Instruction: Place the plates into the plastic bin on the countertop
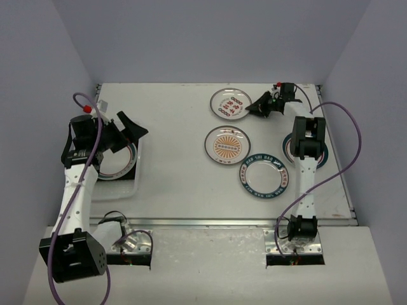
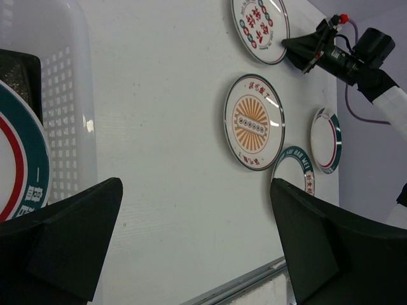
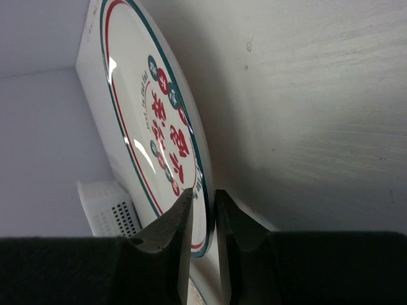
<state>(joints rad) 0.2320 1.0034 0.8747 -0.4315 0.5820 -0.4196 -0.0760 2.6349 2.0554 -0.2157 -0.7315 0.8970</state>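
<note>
The plastic bin [image 1: 127, 184] stands at the left and holds a round plate with green and red bands [image 1: 121, 166]. My left gripper [image 1: 129, 130] hovers open and empty over the bin's far right edge. My right gripper [image 1: 262, 107] is shut on the right rim of the red-motif plate [image 1: 230, 103] at the back. In the right wrist view both fingers of that gripper [image 3: 203, 202] pinch this plate's rim [image 3: 159, 121]. An orange sunburst plate [image 1: 226, 143] and a blue-banded plate [image 1: 264, 176] lie flat on the countertop [image 1: 178, 127].
A green-banded plate [image 1: 323, 154] lies partly hidden under the right arm. In the left wrist view the open left gripper [image 2: 196, 184] frames bare countertop, with the bin wall [image 2: 63, 127] and its plate [image 2: 19, 165] at left. The metal front edge [image 1: 210, 222] runs along the near side.
</note>
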